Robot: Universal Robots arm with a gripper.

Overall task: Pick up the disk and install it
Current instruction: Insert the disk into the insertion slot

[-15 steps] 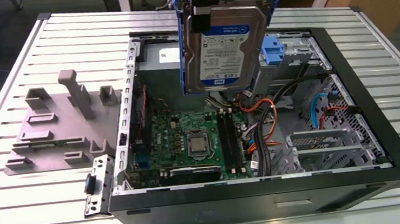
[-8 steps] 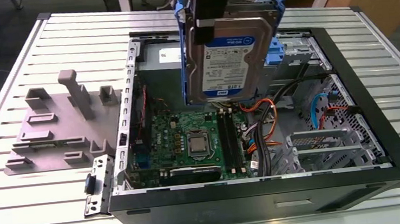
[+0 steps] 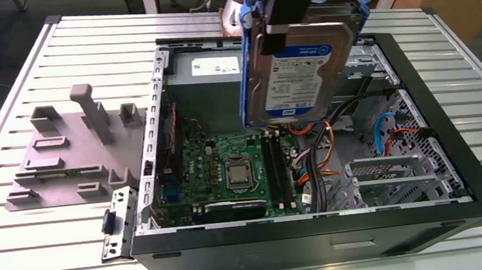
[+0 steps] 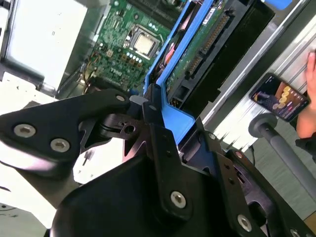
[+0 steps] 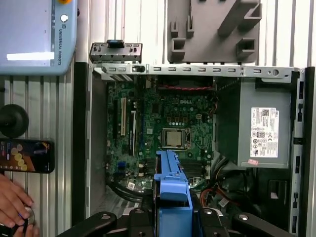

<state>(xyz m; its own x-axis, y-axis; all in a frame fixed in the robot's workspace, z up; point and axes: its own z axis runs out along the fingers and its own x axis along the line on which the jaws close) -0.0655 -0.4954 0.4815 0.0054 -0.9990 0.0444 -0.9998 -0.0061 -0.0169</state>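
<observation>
Disk (image 3: 298, 71): silver-grey drive with a white-and-blue label in a blue bracket. It hangs upright in the air above the open computer case (image 3: 320, 240), over the motherboard (image 3: 226, 166).
Gripper (image 4: 150, 109): clenched on the disk's blue bracket at its upper end.
Grey box with white sticker (image 3: 209, 69): inside the case, at its far side.
Grey fixture plate (image 3: 68, 160): lies on the slatted counter (image 3: 34, 258), at the exterior view's left of the case.
Phone (image 5: 25, 155): lies on the counter beside the case, with a person's hand (image 5: 12, 202) near it.
</observation>
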